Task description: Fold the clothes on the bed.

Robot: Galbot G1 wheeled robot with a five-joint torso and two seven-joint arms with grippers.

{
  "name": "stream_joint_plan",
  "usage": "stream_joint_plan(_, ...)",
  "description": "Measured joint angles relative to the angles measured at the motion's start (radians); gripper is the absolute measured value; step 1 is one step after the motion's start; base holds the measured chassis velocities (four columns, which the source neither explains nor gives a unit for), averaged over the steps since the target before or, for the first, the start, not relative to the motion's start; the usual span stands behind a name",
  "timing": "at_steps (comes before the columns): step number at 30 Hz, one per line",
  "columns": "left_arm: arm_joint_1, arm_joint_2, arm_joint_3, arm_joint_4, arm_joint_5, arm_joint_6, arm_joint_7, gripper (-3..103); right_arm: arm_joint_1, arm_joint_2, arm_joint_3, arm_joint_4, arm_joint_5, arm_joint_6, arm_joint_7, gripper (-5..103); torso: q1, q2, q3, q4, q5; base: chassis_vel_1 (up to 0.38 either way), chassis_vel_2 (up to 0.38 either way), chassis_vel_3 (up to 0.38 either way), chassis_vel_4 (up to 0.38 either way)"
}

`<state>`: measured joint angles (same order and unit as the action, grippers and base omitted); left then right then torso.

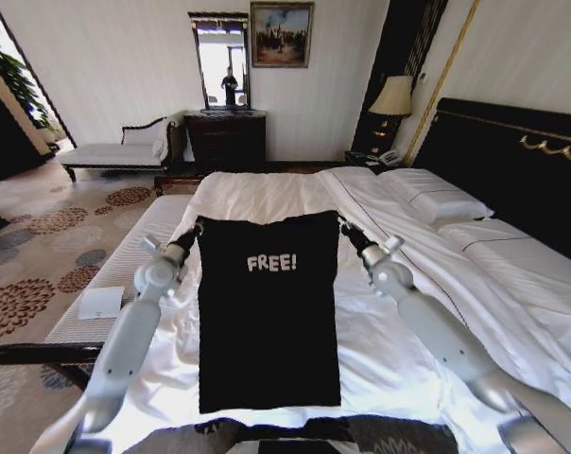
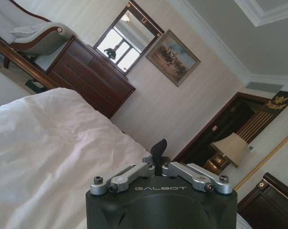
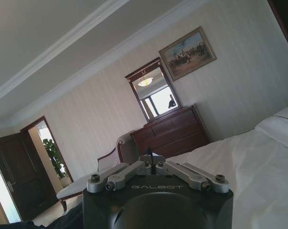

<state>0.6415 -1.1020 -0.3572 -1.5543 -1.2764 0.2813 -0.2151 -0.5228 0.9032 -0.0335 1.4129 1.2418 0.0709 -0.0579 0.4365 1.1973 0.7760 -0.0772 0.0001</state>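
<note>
We hold the T-shirt [image 1: 268, 312] stretched over the bed [image 1: 295, 194]. The left gripper [image 1: 198, 227] and right gripper [image 1: 342, 226] each have their fingers pinching one far corner, probably so the cloth stays flat for an even fold.

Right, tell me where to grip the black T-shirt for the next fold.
Probably at its two far corners, where the left hand and right hand already sit. The T-shirt hangs as a long rectangle over the bed, so coming in from either side at that top edge suits.
</note>
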Motion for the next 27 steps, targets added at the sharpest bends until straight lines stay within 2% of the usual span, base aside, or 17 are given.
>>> stream_joint_plan(5, 0.018, -0.003, 0.003, 0.000, -0.021, -0.003, 0.011, 1, -0.018, 0.013, -0.004, -0.007, -0.020, 0.007, -0.001, 0, 0.000, 0.000, 0.000, 0.0001, -0.0001, 0.000, 0.000, 0.000, 0.000)
stream_joint_plan(10, 0.136, 0.001, -0.039, -0.087, -0.036, 0.009, 0.002, 1, -0.127, -0.008, 0.038, 0.066, -0.057, -0.009, 0.034, 0, 0.000, 0.000, 0.000, 0.0000, 0.0001, 0.000, 0.000, 0.000, 0.000)
stream_joint_plan(16, 0.342, 0.003, -0.102, -0.254, -0.046, 0.059, -0.054, 1, -0.320, -0.048, 0.090, 0.192, -0.086, -0.029, 0.061, 0, -0.001, 0.000, 0.000, 0.0000, -0.0001, 0.000, 0.000, 0.000, 0.000)
stream_joint_plan(18, 0.419, 0.000, -0.123, -0.312, -0.028, 0.083, -0.067, 1, -0.376, -0.054, 0.110, 0.231, -0.091, -0.035, 0.076, 0, -0.001, 0.000, -0.001, -0.0001, 0.0001, 0.000, 0.000, 0.000, 0.000)
stream_joint_plan(20, 0.443, -0.001, -0.129, -0.326, -0.022, 0.087, -0.068, 1, -0.390, -0.055, 0.116, 0.242, -0.091, -0.038, 0.083, 0, -0.001, 0.000, -0.001, 0.0000, 0.0002, 0.000, 0.000, 0.000, 0.000)
stream_joint_plan(27, 0.699, -0.046, -0.193, -0.452, 0.050, 0.143, -0.103, 1, -0.586, -0.104, 0.201, 0.389, -0.097, -0.089, 0.150, 0, -0.001, 0.000, 0.000, 0.0002, -0.0005, 0.000, 0.000, 0.000, 0.000)
